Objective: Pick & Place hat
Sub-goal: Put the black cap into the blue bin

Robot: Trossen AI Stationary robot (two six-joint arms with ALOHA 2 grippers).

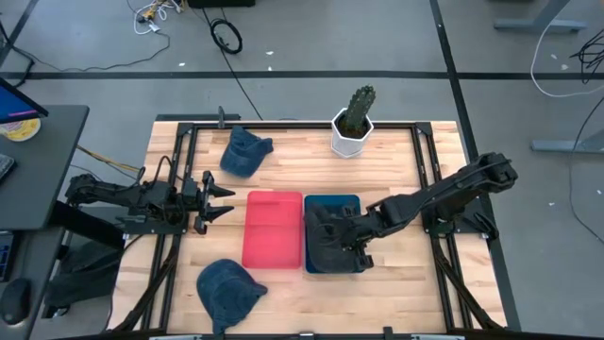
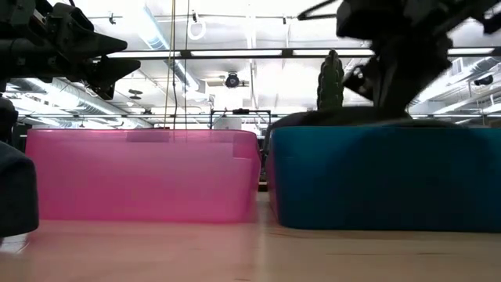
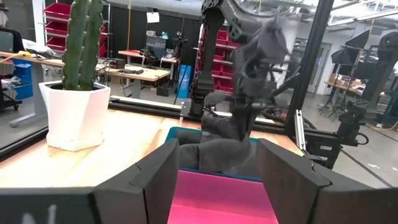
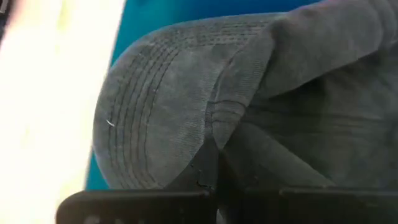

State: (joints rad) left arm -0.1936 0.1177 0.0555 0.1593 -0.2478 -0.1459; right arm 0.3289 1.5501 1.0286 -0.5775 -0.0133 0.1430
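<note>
A dark grey hat [image 1: 330,236] lies in the blue bin [image 1: 347,201], and its top shows above the bin's rim in the low view [image 2: 344,117]. My right gripper [image 1: 347,231] is over this bin, shut on the hat [image 4: 186,106]. My left gripper [image 1: 225,196] hovers open at the table's left, left of the pink bin [image 1: 274,229]; its fingers [image 3: 155,174] point toward the bins. Two more blue hats rest on the wood, one near the far edge [image 1: 243,151] and one near the near edge [image 1: 226,288]. My right gripper pinches a fold of the hat's cloth [image 4: 214,134] between its two fingers, where the stitched brim meets the crown. It comes slanting down from the table's right. The hat sits inside the blue bin, with the brim [image 4: 143,118] toward the bin's wall.
A cactus in a white pot [image 1: 354,127] stands at the far edge, behind the bins. The pink bin [image 2: 141,176] and the blue bin [image 2: 383,180] stand side by side mid-table. A black frame runs along the table's sides. Bare wood lies right of the blue bin.
</note>
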